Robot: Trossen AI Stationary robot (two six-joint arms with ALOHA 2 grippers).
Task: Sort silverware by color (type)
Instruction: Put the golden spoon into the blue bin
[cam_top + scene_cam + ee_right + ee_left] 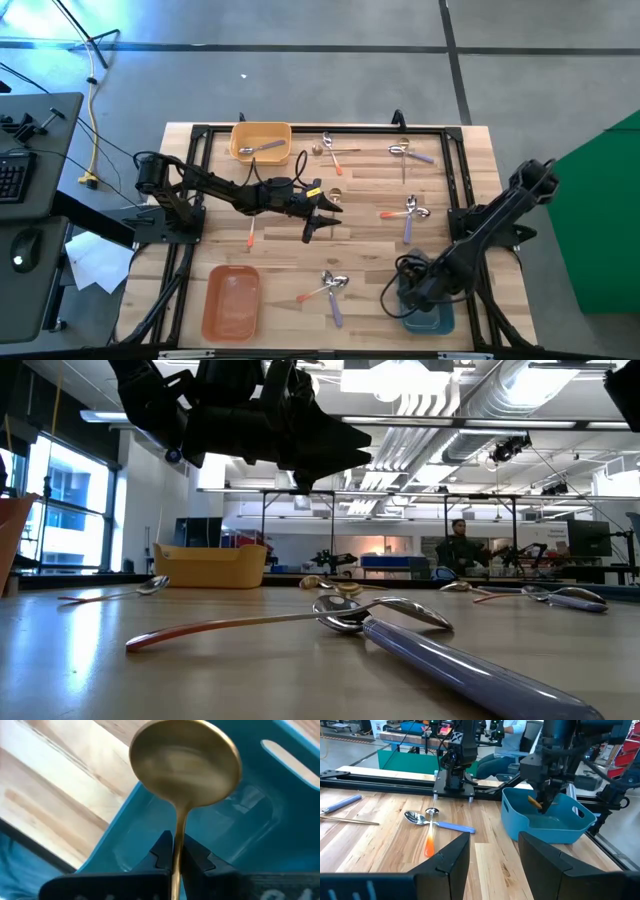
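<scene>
We see a gold spoon [185, 765] pinched by its handle above the blue bin [280, 795]; orange- and lavender-handled spoons [333, 287] lie scattered across the table.

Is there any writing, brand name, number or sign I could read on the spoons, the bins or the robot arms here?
None can be read.
The blue bin, yellow bin and orange bin show bare plastic.
The gold spoon held over the blue bin by the right end effector has no marking.
A sign in the room behind the table is too small to read.
</scene>
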